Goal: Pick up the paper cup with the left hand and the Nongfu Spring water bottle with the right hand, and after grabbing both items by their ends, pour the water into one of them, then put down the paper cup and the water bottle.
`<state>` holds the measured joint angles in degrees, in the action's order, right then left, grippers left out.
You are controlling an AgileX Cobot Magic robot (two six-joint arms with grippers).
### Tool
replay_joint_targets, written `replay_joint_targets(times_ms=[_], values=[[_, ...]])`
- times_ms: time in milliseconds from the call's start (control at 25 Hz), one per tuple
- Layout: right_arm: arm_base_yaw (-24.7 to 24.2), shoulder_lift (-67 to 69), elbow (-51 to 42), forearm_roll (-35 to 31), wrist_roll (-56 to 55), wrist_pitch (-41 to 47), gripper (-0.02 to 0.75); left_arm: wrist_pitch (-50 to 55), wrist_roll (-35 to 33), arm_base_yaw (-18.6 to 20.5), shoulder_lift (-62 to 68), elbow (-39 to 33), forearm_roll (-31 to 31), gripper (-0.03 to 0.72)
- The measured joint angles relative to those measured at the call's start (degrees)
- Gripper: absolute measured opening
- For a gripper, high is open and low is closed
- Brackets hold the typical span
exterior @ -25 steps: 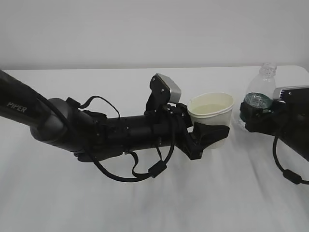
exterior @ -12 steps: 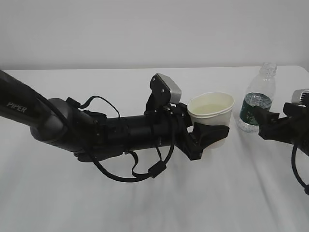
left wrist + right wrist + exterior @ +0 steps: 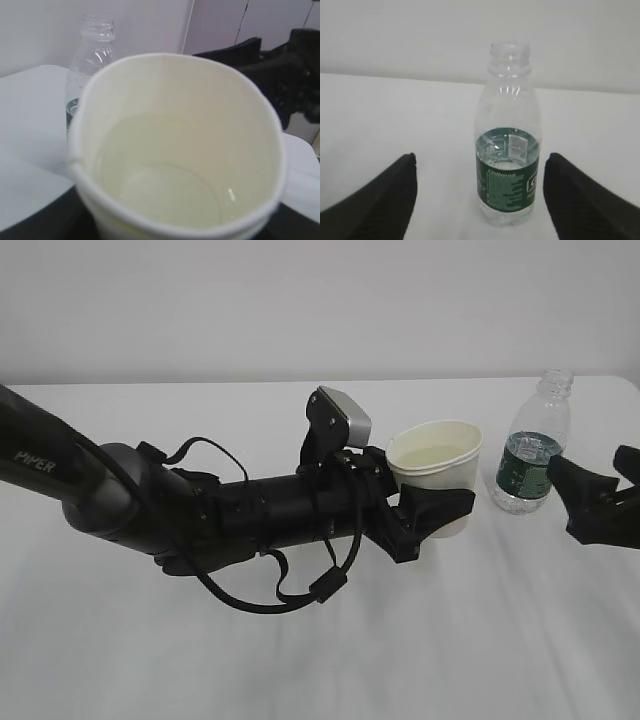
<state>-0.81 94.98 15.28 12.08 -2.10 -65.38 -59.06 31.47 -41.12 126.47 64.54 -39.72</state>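
My left gripper [image 3: 438,506] is shut on the paper cup [image 3: 436,472], which it holds upright by the lower wall, low over the table. The left wrist view looks down into the cup [image 3: 180,150]; clear water [image 3: 172,192] lies in its bottom. The C'estbon water bottle [image 3: 533,452] stands upright and capless on the table to the right of the cup, with water up to its green label [image 3: 508,187]. My right gripper [image 3: 600,495] is open and stands back from the bottle; its two black fingers [image 3: 380,200] flank the bottle without touching it.
The white table [image 3: 300,660] runs back to a pale wall. The long black left arm marked "PIPER" [image 3: 120,500], with loose cables, lies across the left and middle of the table. The right gripper [image 3: 280,70] shows dark behind the cup.
The right gripper has let go of the bottle and drawn back to the right; the bottle now stands alone. The cup has risen slightly with the left gripper.
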Motion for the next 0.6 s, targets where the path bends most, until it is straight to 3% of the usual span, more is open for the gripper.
replay_joint_targets(times_ms=[600], values=[[0.0, -8.8, -6.4, 2.5, 1.0, 0.0, 0.594, 0.0, 0.0, 0.0, -0.4, 0.0, 0.0, 0.435]])
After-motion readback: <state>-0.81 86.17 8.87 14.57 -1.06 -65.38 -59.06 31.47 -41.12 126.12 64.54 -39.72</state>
